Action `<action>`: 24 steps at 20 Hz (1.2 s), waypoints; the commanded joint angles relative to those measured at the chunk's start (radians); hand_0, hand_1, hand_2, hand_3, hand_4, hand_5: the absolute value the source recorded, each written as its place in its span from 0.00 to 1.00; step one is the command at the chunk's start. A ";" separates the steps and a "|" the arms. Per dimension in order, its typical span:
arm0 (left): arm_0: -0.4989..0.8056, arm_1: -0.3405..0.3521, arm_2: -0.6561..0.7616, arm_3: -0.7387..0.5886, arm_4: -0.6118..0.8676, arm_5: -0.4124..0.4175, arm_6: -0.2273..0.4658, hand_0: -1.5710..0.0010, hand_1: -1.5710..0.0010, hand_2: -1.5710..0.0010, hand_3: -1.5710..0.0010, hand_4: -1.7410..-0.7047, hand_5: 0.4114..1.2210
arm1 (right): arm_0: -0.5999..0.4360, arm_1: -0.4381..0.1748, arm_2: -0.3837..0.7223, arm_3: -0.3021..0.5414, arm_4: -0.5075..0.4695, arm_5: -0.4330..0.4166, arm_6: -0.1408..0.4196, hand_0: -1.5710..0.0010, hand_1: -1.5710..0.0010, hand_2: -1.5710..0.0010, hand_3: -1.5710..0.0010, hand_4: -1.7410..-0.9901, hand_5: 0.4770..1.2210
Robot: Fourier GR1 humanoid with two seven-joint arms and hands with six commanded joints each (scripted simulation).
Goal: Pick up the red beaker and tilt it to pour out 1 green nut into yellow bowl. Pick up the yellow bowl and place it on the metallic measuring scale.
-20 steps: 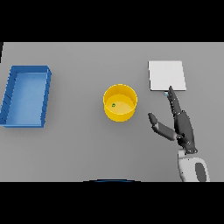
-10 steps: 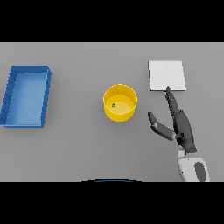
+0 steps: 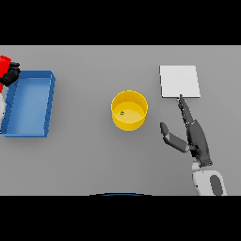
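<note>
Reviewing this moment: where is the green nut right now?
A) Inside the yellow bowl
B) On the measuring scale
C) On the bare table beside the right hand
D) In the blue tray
A: a small green nut lies on the floor of the yellow bowl, which stands at the table's middle, apart from the measuring scale and the blue tray.
</note>
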 commanded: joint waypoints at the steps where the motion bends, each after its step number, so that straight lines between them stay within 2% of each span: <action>1: 0.028 0.003 0.002 -0.034 0.002 0.008 0.025 0.00 0.00 0.00 0.00 0.00 0.79 | -0.001 -0.003 -0.003 -0.005 -0.004 0.001 0.008 1.00 1.00 1.00 1.00 0.76 0.27; 3: 0.063 -0.007 0.007 -0.077 0.015 0.016 0.058 0.00 0.00 0.00 0.00 0.00 0.63 | 0.002 0.001 -0.006 0.000 -0.007 -0.002 0.011 1.00 1.00 1.00 1.00 0.78 0.26; 4: 0.069 -0.006 0.008 -0.099 0.023 0.004 0.092 0.00 0.00 0.00 0.00 0.08 0.56 | -0.001 -0.003 -0.010 -0.002 -0.014 0.002 0.015 1.00 1.00 1.00 1.00 0.78 0.26; 5: 0.083 -0.005 0.003 -0.138 0.028 -0.010 0.107 0.00 0.00 0.03 0.03 0.21 0.50 | 0.002 0.004 -0.005 -0.004 -0.014 0.003 0.014 1.00 1.00 1.00 1.00 0.78 0.26; 6: 0.104 0.009 -0.004 -0.172 0.050 -0.063 0.077 0.07 0.14 0.19 0.16 0.36 0.45 | -0.007 0.000 -0.011 -0.003 -0.017 0.000 0.026 1.00 1.00 1.00 1.00 0.78 0.26; 8: 0.123 0.013 0.002 -0.209 0.113 -0.145 0.076 0.40 0.45 0.48 0.46 0.59 0.36 | 0.003 0.010 0.003 -0.002 -0.001 -0.005 0.018 1.00 1.00 1.00 1.00 0.79 0.26; 9: 0.131 0.012 0.011 -0.219 0.149 -0.181 0.079 0.52 0.56 0.58 0.57 0.67 0.34 | 0.007 0.008 0.002 -0.012 0.000 -0.007 0.012 1.00 1.00 1.00 1.00 0.79 0.26; 11: 0.144 0.040 -0.015 -0.236 0.136 -0.230 0.106 0.69 0.72 0.73 0.72 0.80 0.30 | 0.009 0.001 -0.006 -0.014 -0.010 -0.003 0.012 1.00 1.00 1.00 1.00 0.78 0.26; 12: 0.131 0.045 -0.027 -0.227 0.123 -0.240 0.110 0.75 0.78 0.79 0.78 0.84 0.29 | -0.001 0.004 -0.006 -0.007 -0.009 -0.005 0.025 1.00 1.00 1.00 1.00 0.78 0.26; 14: 0.127 0.052 -0.052 -0.209 0.092 -0.251 0.120 0.84 0.86 0.86 0.86 0.88 0.27 | 0.001 0.000 -0.001 -0.005 0.009 -0.013 0.017 1.00 1.00 1.00 1.00 0.78 0.25; 18: 0.121 0.061 -0.060 -0.187 0.056 -0.224 0.077 0.94 0.94 0.94 0.94 0.92 0.27 | -0.011 -0.002 0.003 -0.002 0.030 -0.025 0.028 1.00 1.00 1.00 1.00 0.78 0.24; 20: 0.119 0.045 -0.056 -0.195 0.060 -0.200 0.049 0.96 0.96 0.96 0.96 0.93 0.27 | -0.029 -0.002 0.021 -0.002 0.083 -0.046 0.093 1.00 1.00 1.00 1.00 0.81 0.21; 21: 0.114 0.041 -0.047 -0.201 0.071 -0.196 0.041 0.97 0.97 0.97 0.97 0.93 0.28 | -0.035 -0.015 0.031 -0.005 0.099 -0.037 0.096 1.00 1.00 1.00 1.00 0.83 0.22; 22: 0.118 0.030 -0.044 -0.206 0.080 -0.188 0.024 0.97 0.98 0.98 0.98 0.92 0.29 | -0.047 -0.044 0.035 -0.003 0.099 -0.007 0.072 1.00 1.00 1.00 1.00 0.87 0.23; 24: 0.134 0.017 -0.037 -0.226 0.095 -0.180 0.008 0.98 0.98 0.99 0.98 0.91 0.30 | -0.079 -0.103 0.071 0.005 0.142 0.051 0.063 1.00 1.00 1.00 1.00 0.87 0.25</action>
